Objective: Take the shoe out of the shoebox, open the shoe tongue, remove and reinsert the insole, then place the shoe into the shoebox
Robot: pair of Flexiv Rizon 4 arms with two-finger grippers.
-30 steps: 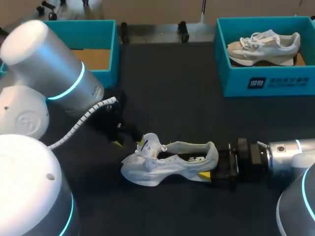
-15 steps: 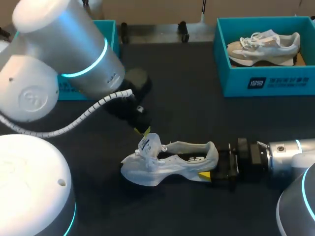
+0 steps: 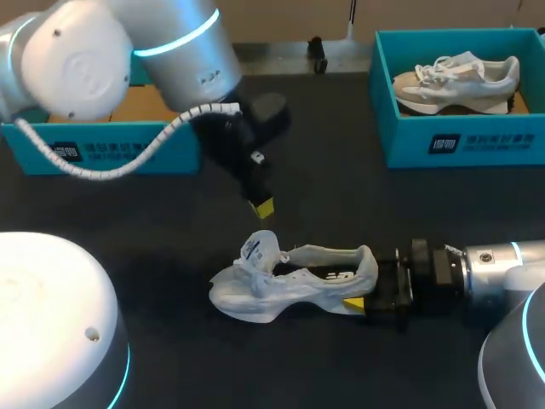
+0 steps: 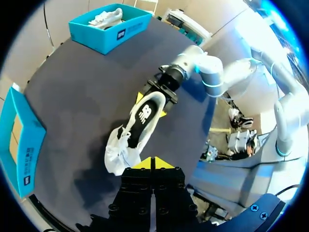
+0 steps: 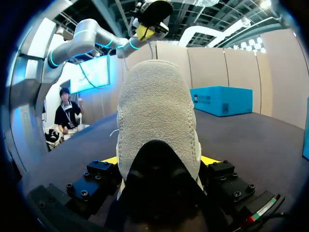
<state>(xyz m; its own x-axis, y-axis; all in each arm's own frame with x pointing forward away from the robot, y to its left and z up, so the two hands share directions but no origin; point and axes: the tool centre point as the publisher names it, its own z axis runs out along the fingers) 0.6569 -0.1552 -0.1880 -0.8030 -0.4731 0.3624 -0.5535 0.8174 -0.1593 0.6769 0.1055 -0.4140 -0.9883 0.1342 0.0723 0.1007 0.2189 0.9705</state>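
Trouble, if it comes, begins with the pale grey-white mesh sneaker [image 3: 289, 285], which lies on the black tabletop [image 3: 341, 196], well apart from both boxes. Its heel is pinched between the yellow-tipped fingers of the right gripper [image 3: 368, 294], reaching in low from the right. The crumpled white tongue [image 3: 258, 249] and laces stick up at the toe end, and the dark insole [image 4: 142, 118] shows through the opening. The left gripper [image 3: 262, 204] hangs above and a little behind the tongue, touching nothing, its two yellow tips pressed together. That looks like the first hazard: if it descends closed, it would only prod the soft tongue or push the toe sideways rather than catch anything. The heel hold is the only thing steadying the shoe, so a hard tug on tongue or insole could twist it out of that pinch. The laces might also snag a fingertip. Further out, the empty teal cardboard shoebox [image 3: 111, 153] sits at the back left, partly hidden by the left arm, while a second teal shoebox [image 3: 460, 141] at the back right already holds another pale sneaker [image 3: 456, 81]. Returning the shoe to the occupied box would be an easy mistake.
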